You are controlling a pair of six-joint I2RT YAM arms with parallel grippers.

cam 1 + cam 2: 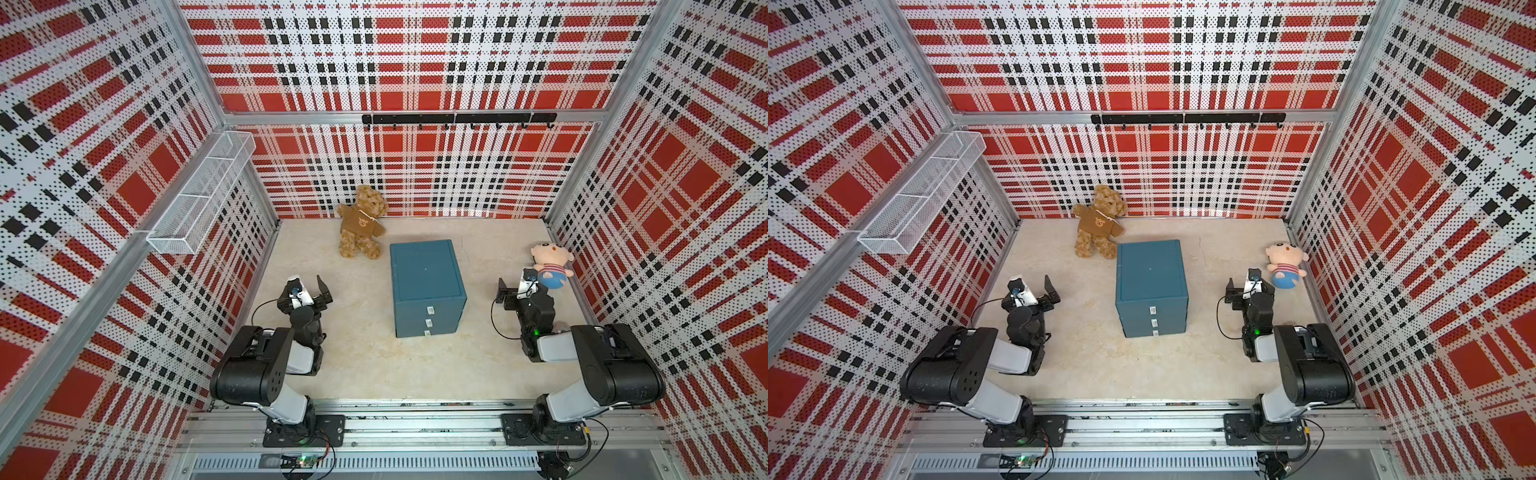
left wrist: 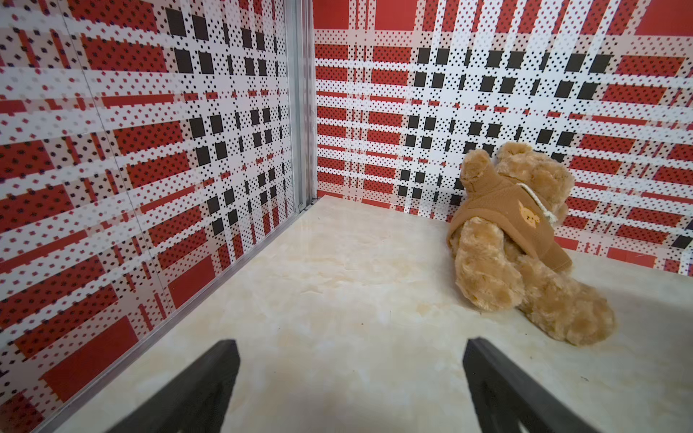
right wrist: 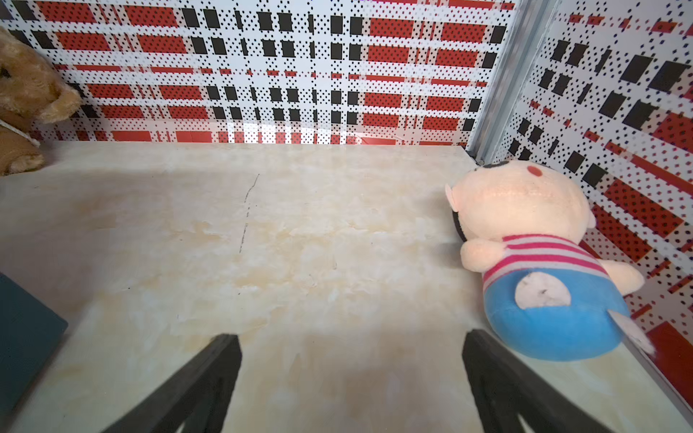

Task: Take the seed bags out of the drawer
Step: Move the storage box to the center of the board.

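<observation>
Near the middle of the table [image 1: 374,365] stands a blue cabinet [image 1: 426,274]. Its three drawers [image 1: 428,322] are stacked on the face turned toward the arms, each with a small white handle [image 1: 429,310]. All three look pushed fully home. No seed bags show in any view. They presumably lie inside one of the drawers, and which one cannot be told.

The left gripper [image 2: 350,342] hangs over bare table toward the left edge, jaws spread wide with nothing between them. The right gripper [image 3: 350,335] is likewise spread and empty near the right edge, with a striped doll [image 3: 543,262] just beside it. A teddy bear [image 1: 360,226] slumps against the back edge, near the cabinet's rear left corner but apart from it.

Judging by the shut drawers, opening one comes first, and that is where trouble seems likeliest.
- **Handles:** They are small, so fingers closing a little off could pinch air or slip away mid-pull.
- **Cabinet:** It stands free with nothing bracing it. A pull may drag the whole box toward the front edge instead of sliding a drawer out, unless the other arm steadies it.
- **Drawer travel:** A drawer hauled too far could drop out or tip the cabinet forward.
- **Drawer choice:** Picking the wrong drawer wastes a move.
- **Doll:** It sits close enough to be knocked if the right wrist turns outward.
</observation>
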